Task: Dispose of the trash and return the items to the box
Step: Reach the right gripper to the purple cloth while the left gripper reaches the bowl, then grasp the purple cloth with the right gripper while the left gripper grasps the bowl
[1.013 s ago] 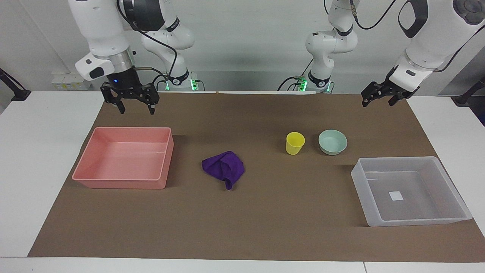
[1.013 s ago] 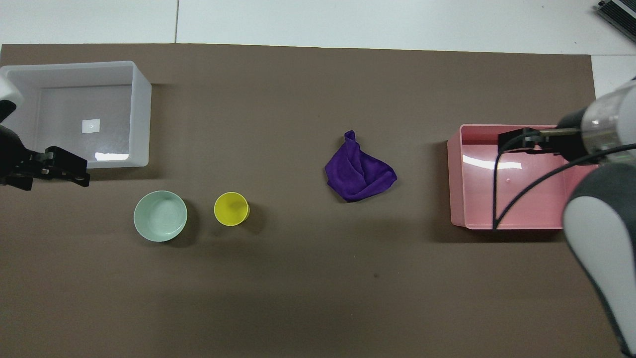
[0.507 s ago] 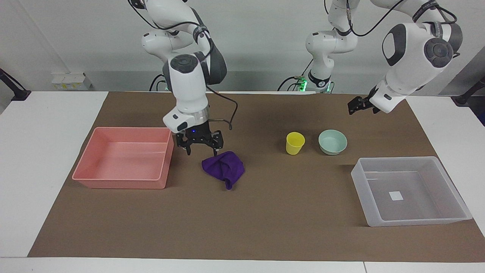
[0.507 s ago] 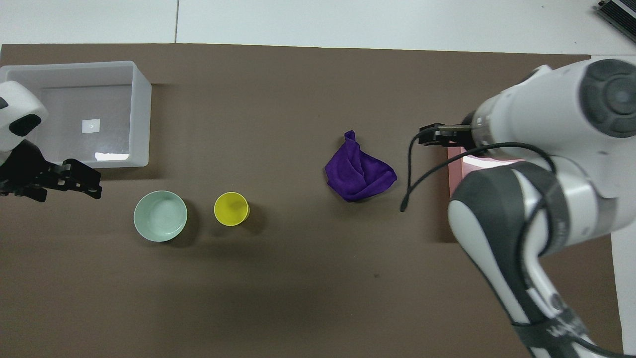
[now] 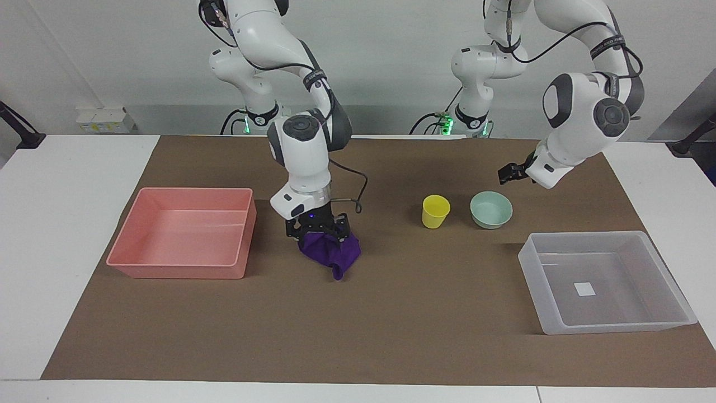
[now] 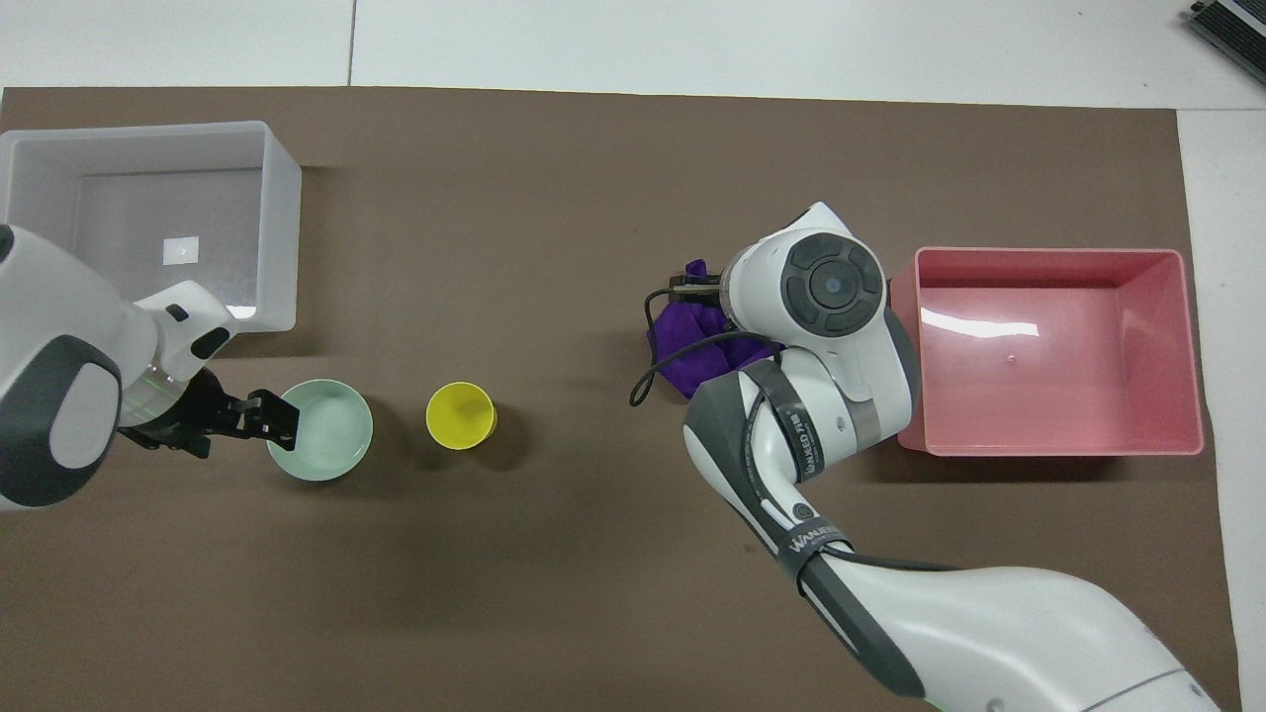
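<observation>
A crumpled purple cloth [image 5: 337,258] lies mid-table, between the pink bin and the cup. My right gripper [image 5: 319,234] is just above it, fingers open; in the overhead view its wrist hides part of the cloth [image 6: 687,321]. The yellow cup [image 5: 435,211] [image 6: 460,415] stands upright beside the mint-green bowl [image 5: 491,209] [image 6: 326,435]. My left gripper [image 5: 506,174] [image 6: 277,420] hangs open above the bowl's rim, apart from it. The clear box [image 5: 582,238] [image 6: 282,218] is empty.
A pink bin [image 5: 179,271] [image 6: 1048,252] stands empty at the right arm's end of the table. The clear box stands at the left arm's end, farther from the robots than the bowl. A brown mat [image 5: 425,336] covers the table.
My right gripper swung from over the pink bin's near edge to the purple cloth and came down to just above it. My left gripper moved from the table's end to above the bowl.
</observation>
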You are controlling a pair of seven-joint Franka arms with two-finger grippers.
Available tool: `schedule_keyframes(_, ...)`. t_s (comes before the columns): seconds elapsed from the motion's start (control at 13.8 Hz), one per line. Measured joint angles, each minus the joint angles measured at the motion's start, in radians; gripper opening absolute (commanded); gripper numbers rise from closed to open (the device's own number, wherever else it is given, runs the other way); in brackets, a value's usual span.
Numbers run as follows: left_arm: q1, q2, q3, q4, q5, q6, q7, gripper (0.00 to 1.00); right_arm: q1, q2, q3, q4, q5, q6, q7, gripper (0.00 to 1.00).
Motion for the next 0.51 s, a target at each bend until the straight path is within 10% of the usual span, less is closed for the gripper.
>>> schedule_keyframes(0.07, 0.000, 0.007, 0.000, -0.028, 0.000, 0.048, 0.000, 0.51, 0.000, 0.007, -0.001, -0.011, 0.000, 0.003, -0.026, 0.00)
schedule_keyframes(0.22, 0.000, 0.025, 0.001, -0.041, 0.000, 0.085, 0.000, 0.07, -0.001, 0.005, -0.004, -0.028, 0.002, 0.005, -0.039, 0.00)
schedule_keyframes(0.51, 0.005, 0.026, 0.008, -0.032, -0.001, 0.087, 0.000, 0.00, 0.001, -0.007, -0.002, -0.029, 0.004, -0.002, -0.012, 0.00)
